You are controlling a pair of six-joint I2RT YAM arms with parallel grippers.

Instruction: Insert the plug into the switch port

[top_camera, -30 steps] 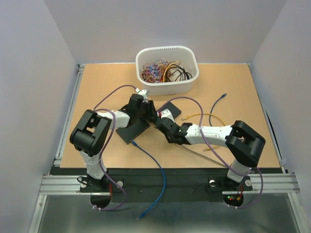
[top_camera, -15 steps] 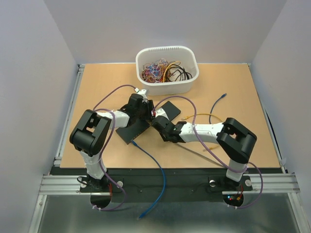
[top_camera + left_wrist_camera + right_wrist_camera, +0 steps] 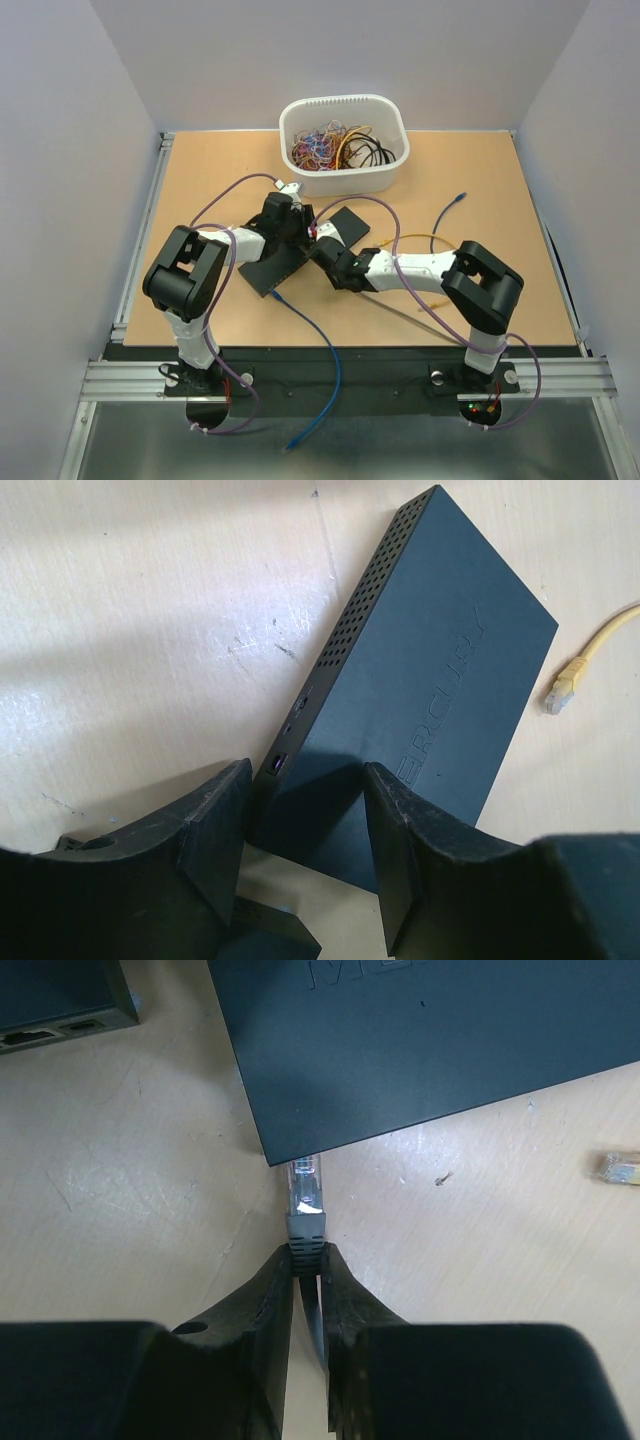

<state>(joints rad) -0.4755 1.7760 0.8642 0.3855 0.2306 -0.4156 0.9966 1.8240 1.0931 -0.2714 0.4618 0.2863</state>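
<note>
insertion step: right pincer (image 3: 308, 1260) pinches the grey plug (image 3: 306, 1200), tip at the switch (image 3: 420, 1040) edge ahead; left pincer (image 3: 307, 785) half open astride it, grip unclear. next, push straight in.

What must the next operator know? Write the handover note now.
Left gripper: fingers apart, straddling a corner of the dark grey rectangular network switch; contact unclear.
Right gripper: shut on the clear plastic plug with a grey boot, pinched at the boot.
Done: plug is in hand, lined up, its tip at the switch's edge.
Left: seating can't be confirmed from here; push it home, then release.
</note>
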